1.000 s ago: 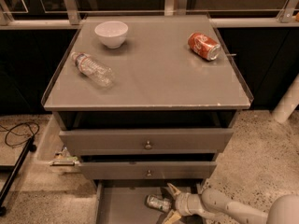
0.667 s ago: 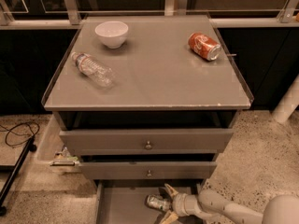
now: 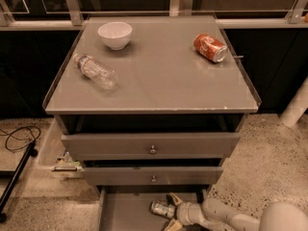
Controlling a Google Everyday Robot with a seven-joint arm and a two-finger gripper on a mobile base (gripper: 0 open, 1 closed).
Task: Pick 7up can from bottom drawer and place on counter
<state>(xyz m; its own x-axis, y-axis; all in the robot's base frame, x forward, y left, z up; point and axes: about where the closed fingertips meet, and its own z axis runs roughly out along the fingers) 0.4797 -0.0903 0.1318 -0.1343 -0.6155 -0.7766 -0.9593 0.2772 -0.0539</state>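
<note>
The 7up can (image 3: 160,209), silvery with green markings, lies on its side on the floor of the open bottom drawer (image 3: 127,213). My gripper (image 3: 172,211) reaches into that drawer from the right. Its fingers are spread open, one above and one below the can's right end, and they do not clamp it. The counter (image 3: 159,78) is the glossy grey cabinet top above.
On the counter are a white bowl (image 3: 115,34) at the back left, a clear plastic bottle (image 3: 95,71) lying at the left, and a red-orange soda can (image 3: 210,47) on its side at the back right. The two upper drawers (image 3: 152,146) stand slightly ajar. A black cable (image 3: 17,138) lies on the floor at the left.
My gripper has edged a little left, closer around the can's end. The can and the things on the counter have not moved.
</note>
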